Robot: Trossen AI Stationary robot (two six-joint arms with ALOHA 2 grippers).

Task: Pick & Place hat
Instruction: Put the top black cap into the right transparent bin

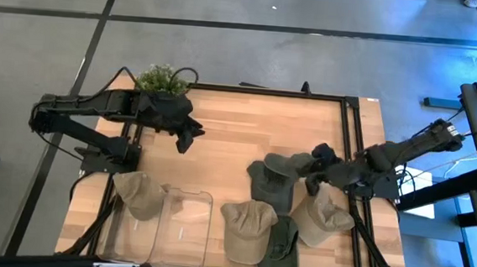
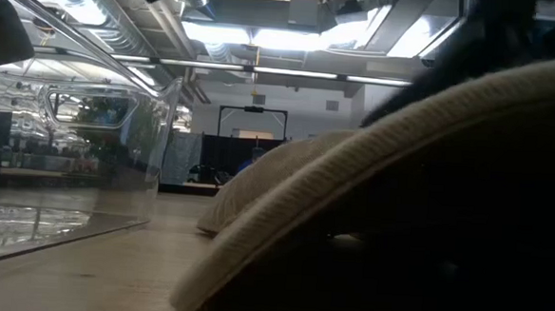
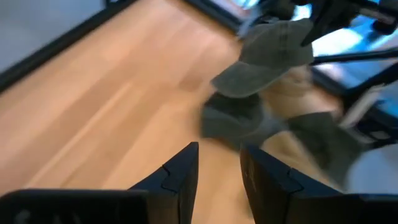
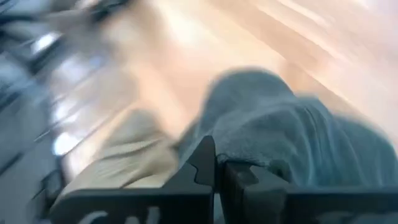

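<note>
Between my right gripper's [image 4: 219, 171] pinched fingers sits the soft, brushed olive hat [image 1: 285, 164], its floppy crown raised off the wooden table [image 1: 230, 133]; whether it still brushes the dark cap [image 1: 270, 186] beneath, I can't quite tell. Just beside lie tan caps [image 1: 247, 227]. My left gripper [image 3: 219, 171] waits well apart, fingers slightly parted, empty.

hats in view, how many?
6, maybe more hidden: tan hat left of the bin, green hat in the right claw, tan hat, green hat, green hat, tan hat.
</note>
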